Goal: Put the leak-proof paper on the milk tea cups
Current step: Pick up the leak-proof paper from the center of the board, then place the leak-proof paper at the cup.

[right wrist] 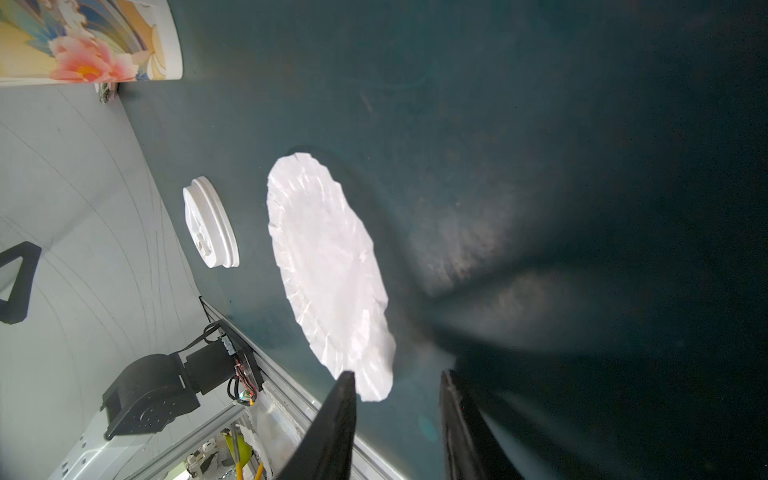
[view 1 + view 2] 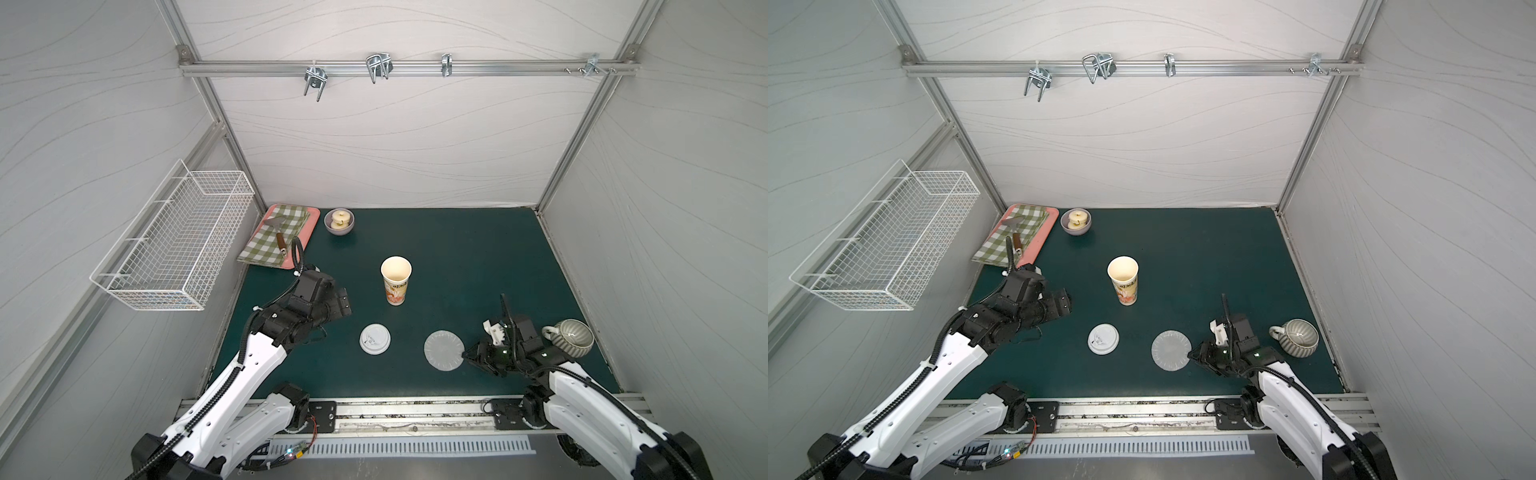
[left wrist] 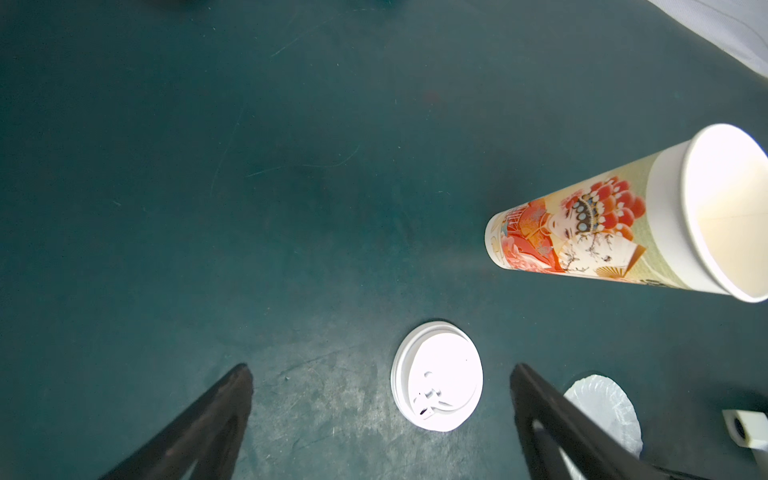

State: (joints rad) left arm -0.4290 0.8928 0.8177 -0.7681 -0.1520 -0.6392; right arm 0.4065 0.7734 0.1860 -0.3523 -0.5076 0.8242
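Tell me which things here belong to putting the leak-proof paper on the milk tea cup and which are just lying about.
For the job: leak-proof paper, milk tea cup, right gripper at the paper's edge.

Lying about: white plastic lid, striped grey mug, grey-lilac bowl, pink tray with checked cloth and spatula, wire basket.

Both top views: stereo pair high above front rail (image 2: 395, 411), tilted down toward back wall (image 2: 395, 137), whole mat (image 2: 457, 257) in frame, near-identical. L wrist cam: low over mat, sees lid (image 3: 436, 376), cup (image 3: 602, 232), paper (image 3: 611, 403). R wrist cam: rolled sideways, closer to paper; shares same 3 objs.
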